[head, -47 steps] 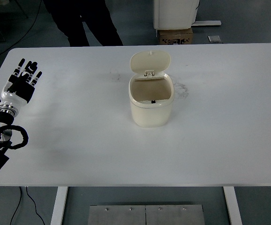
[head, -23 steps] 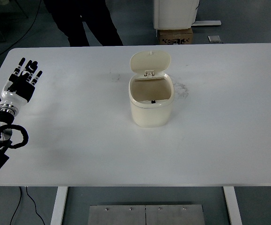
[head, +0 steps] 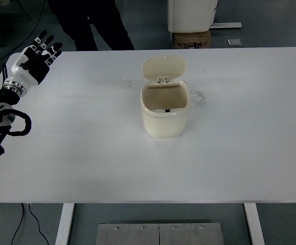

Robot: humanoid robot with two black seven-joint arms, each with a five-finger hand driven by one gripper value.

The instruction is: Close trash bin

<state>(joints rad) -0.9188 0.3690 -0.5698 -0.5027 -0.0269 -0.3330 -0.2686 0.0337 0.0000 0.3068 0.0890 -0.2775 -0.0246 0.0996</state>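
The bin [head: 164, 113] stands near the middle of the table [head: 250, 153], a little toward the far side. It is cream-coloured and upright. Its lid [head: 164, 67] is hinged at the far rim and stands raised, tilted back, so the mouth is fully open. The inside looks empty apart from a small dark mark on the inner wall.

The left hand [head: 35, 58] is over the far left corner of the table, well apart from the bin. Its fingers are spread and extended, pointing up and away, and it holds nothing. The forearm comes in from the left edge with a loop of cable beside it. No right arm is seen.

A person in dark trousers [head: 94, 23] stands beyond the far edge, clear of the table. A cardboard box [head: 191, 39] sits on the floor behind.

Assessment: the task is at its opening step. The lid is not yet touched, and the hand is only placed for a reach. Nothing of the closing is done.

Next move, as I judge it: the hand must travel right, across to the bin, and come in behind or above the raised lid. It should then press the lid forward and down until it seats on the rim. The bin looks light, so a sideways push could slide or tip it; the force should go downward through the hinge line.
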